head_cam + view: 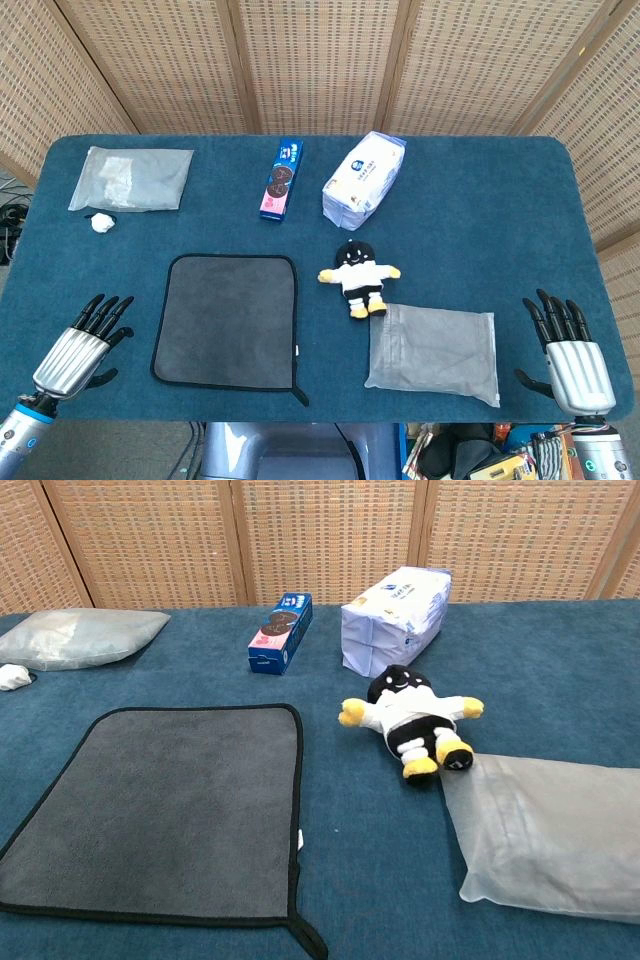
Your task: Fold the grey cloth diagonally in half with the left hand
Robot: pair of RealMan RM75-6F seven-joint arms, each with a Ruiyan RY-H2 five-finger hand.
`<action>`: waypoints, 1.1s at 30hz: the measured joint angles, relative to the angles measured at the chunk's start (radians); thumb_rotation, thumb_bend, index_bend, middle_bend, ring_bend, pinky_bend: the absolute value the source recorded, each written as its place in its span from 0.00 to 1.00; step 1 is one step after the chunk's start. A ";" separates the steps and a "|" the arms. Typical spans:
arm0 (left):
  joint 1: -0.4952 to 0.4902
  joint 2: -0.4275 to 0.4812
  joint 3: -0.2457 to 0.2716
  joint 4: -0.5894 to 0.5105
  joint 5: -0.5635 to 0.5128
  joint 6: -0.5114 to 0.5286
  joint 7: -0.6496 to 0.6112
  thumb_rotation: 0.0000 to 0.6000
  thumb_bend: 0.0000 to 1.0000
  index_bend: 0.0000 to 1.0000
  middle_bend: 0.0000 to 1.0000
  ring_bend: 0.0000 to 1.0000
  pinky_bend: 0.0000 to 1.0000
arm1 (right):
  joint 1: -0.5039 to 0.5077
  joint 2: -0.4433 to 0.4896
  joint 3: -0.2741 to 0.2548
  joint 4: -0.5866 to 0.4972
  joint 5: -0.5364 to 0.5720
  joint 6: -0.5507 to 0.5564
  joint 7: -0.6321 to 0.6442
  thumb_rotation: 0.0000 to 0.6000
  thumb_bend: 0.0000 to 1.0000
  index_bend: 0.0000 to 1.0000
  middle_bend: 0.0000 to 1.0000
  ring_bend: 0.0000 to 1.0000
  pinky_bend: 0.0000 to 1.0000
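The grey cloth (228,320) (170,812) lies flat and unfolded on the blue table, square with a black hem and a small loop at its near right corner. My left hand (82,347) is moving just above the table on the cloth's left, a short gap away, fingers spread and empty. My right hand (568,352) lies at the far right near the table's front edge, open and empty. Neither hand shows in the chest view.
A black-and-white plush doll (358,276) (412,717) lies right of the cloth, with a clear plastic bag (435,352) (550,832) in front of it. At the back stand a blue biscuit box (282,179), a white tissue pack (363,178), another clear bag (132,179) and a small white lump (102,223).
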 measured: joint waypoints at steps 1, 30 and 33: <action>-0.002 -0.007 0.004 0.010 0.001 -0.009 0.000 1.00 0.15 0.36 0.00 0.00 0.00 | 0.000 0.000 0.000 0.000 0.000 0.000 0.001 1.00 0.00 0.00 0.00 0.00 0.00; -0.063 -0.149 0.031 0.070 -0.025 -0.140 0.120 1.00 0.15 0.36 0.00 0.00 0.00 | -0.006 0.011 0.008 0.004 0.003 0.015 0.041 1.00 0.00 0.00 0.00 0.00 0.00; -0.067 -0.154 0.033 0.066 -0.025 -0.141 0.122 1.00 0.15 0.37 0.00 0.00 0.00 | -0.006 0.011 0.009 0.005 0.003 0.017 0.044 1.00 0.00 0.00 0.00 0.00 0.00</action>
